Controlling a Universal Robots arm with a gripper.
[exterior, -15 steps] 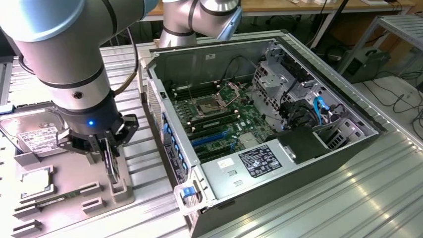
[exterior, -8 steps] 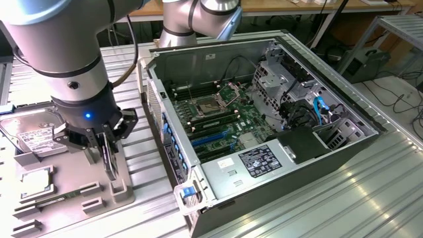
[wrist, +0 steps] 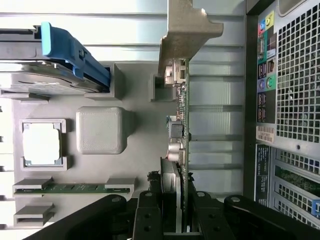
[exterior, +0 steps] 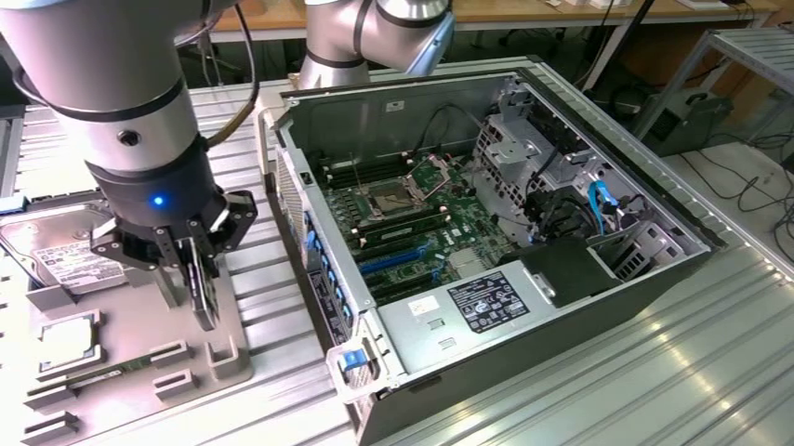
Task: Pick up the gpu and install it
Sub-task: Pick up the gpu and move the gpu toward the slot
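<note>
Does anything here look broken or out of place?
Nothing looks damaged. The gpu stands on edge, clamped in the gripper over the gray tray; the computer case lies open on its side.

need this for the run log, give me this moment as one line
step: gpu pickup | hand: shut on gpu | gpu: on edge, at tray | case: open, gpu not in

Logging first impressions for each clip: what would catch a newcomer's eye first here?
The arm's fingers clamp the gpu on edge above the grey fixture tray, at the exterior view's left. Beside it, the open computer case lies in the middle, its motherboard exposed.
</note>
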